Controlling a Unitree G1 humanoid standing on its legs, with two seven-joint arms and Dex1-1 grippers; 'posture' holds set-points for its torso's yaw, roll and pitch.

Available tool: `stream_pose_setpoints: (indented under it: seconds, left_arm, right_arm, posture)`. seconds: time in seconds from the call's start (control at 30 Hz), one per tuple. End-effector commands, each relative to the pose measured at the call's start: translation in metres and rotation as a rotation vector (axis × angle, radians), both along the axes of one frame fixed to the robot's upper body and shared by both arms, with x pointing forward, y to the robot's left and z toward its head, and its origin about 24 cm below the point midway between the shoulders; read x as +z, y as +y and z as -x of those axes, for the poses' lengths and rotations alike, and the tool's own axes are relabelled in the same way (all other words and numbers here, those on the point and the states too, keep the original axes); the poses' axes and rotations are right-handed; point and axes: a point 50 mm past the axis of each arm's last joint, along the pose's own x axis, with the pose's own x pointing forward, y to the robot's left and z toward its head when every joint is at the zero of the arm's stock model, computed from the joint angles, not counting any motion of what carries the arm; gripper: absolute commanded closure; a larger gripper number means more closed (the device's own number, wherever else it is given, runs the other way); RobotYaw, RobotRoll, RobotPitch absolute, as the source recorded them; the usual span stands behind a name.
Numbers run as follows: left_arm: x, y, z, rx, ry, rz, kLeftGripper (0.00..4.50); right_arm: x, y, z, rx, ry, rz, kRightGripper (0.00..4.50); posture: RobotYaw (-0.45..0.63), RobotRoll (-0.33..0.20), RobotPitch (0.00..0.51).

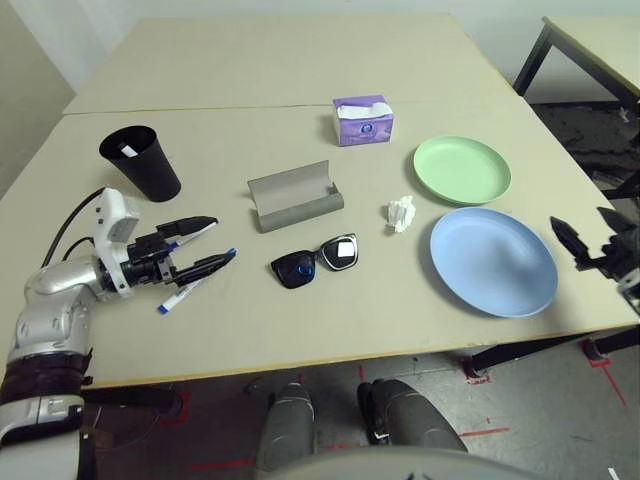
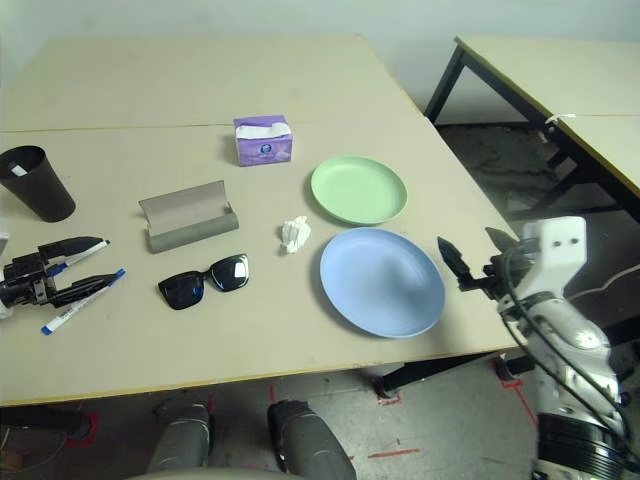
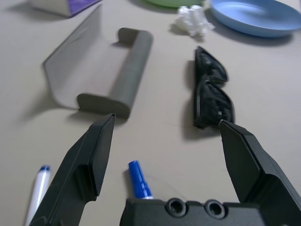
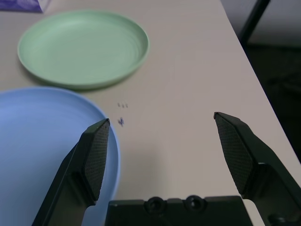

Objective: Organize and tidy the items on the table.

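Two blue-capped markers (image 1: 190, 270) lie unsorted at the counter's (image 1: 300, 320) near left, under the left pincer (image 1: 205, 245), held spread for pickup; the right pincer (image 2: 478, 258), also spread and empty, is kept off the counter's right edge.

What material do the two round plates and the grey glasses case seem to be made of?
Green plate and light-blue plate: probably matte plastic, with uniform colour and soft sheen. Grey glasses case: likely felt or fabric-covered; its surface looks dull with no shine, though this is uncertain.
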Motion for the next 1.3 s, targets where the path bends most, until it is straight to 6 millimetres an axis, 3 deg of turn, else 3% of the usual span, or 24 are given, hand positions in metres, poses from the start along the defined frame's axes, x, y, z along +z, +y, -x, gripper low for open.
stream_pose_setpoints:
  seconds: [0.03, 0.23, 0.4, 0.83, 1.03, 1.3]
  left_arm:
    - [-0.001, -0.006, 0.003, -0.139, -0.002, -0.059, 0.01]
    - [-0.001, -0.013, -0.003, -0.226, -0.024, -0.064, 0.01]
    - [-0.004, -0.019, -0.009, -0.228, -0.049, -0.054, 0.01]
    - [-0.020, -0.020, 0.003, -0.215, -0.039, -0.076, 0.01]
    - [-0.026, -0.021, 0.008, -0.216, -0.029, -0.086, 0.01]
    - [-0.027, -0.024, 0.009, -0.217, -0.041, -0.087, 0.01]
  right_arm:
    - [0.004, 0.001, 0.015, 0.025, 0.172, -0.024, 0.00]
    - [-0.007, 0.009, 0.041, 0.063, 0.568, -0.025, 0.00]
    - [-0.008, 0.023, 0.050, 0.077, 0.747, -0.085, 0.00]
    - [-0.014, 0.037, 0.021, 0.059, 0.672, -0.332, 0.00]
    - [-0.016, 0.038, 0.010, 0.031, 0.659, -0.367, 0.00]
    - [-0.029, 0.042, 0.010, 0.021, 0.733, -0.333, 0.00]
  posture:
    - [-0.13, 0.000, 0.116]
    - [-0.15, 0.000, 0.124]
    - [-0.15, 0.000, 0.119]
    - [-0.12, 0.000, 0.118]
    - [-0.11, 0.000, 0.122]
    - [-0.10, 0.000, 0.123]
